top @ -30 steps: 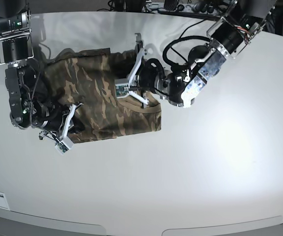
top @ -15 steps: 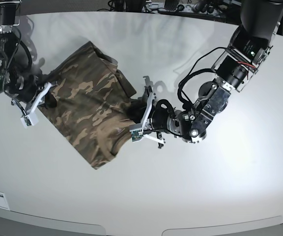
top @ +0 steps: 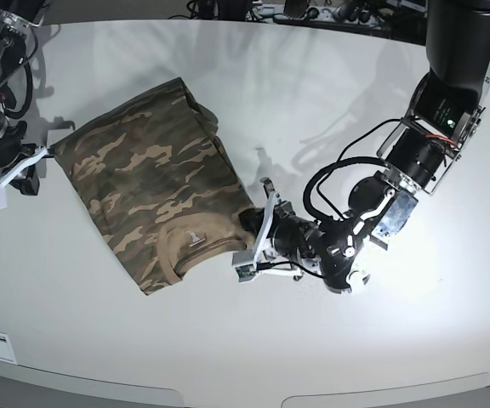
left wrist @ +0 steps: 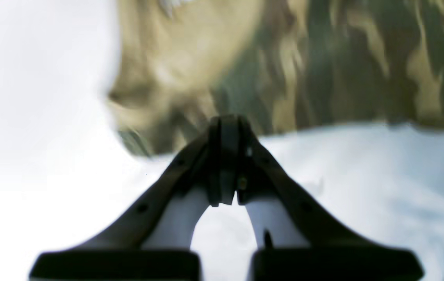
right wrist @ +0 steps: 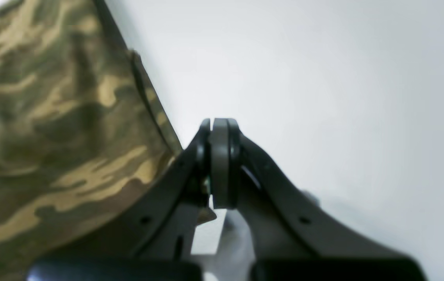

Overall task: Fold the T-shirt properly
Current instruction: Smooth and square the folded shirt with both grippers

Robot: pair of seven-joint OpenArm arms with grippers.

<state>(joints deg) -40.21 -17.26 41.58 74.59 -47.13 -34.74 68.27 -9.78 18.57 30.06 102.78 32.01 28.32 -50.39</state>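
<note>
The camouflage T-shirt (top: pixel 147 174) hangs folded between my grippers over the white table (top: pixel 381 76), its tan collar (top: pixel 196 242) toward the front edge. My left gripper (top: pixel 247 226) is at the shirt's collar-side edge. In the left wrist view it (left wrist: pixel 225 125) is shut, its tips overlapping the blurred cloth edge (left wrist: pixel 323 58). My right gripper (top: pixel 48 153) is at the shirt's far left corner, which is drawn to a point toward it. The right wrist view shows it (right wrist: pixel 220 128) shut, with cloth (right wrist: pixel 50 117) beside and under the fingers.
Cables and dark equipment (top: pixel 313 12) lie beyond the table's back edge. The left arm's body (top: pixel 415 161) reaches in from the right over the table. Bare tabletop (top: pixel 228 340) extends along the front.
Both arms have moved and turned the shirt. It is still a folded rectangle, collar end swung toward the front. The right gripper moved left, the left gripper forward.
</note>
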